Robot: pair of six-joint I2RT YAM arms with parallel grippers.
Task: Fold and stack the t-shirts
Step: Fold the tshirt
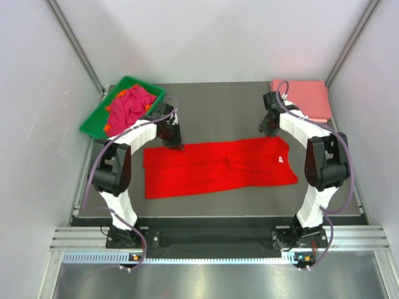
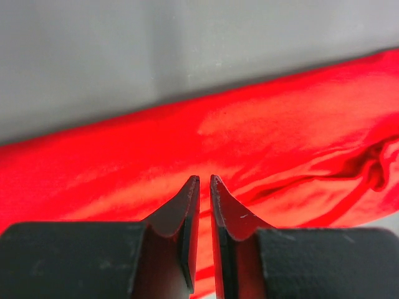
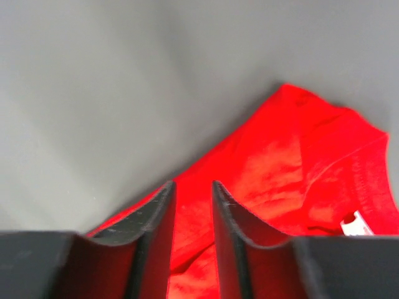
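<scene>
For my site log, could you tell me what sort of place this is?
Probably a robotics lab cell: left arm and right arm bolted to an aluminium rail, plain white walls around a dark table, a red t-shirt and a green tray of shirts.

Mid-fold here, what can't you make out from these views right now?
1. Left wrist: whether the left gripper pinches the red t-shirt; its near-closed fingers hide the gap.
2. Right wrist: the neck label print, blurred and partly behind a finger.
3. Top external: whether the right gripper touches the shirt; its wrist covers the tips.
4. Top external: how many shirts fill the green tray; they are heaped together.
</scene>
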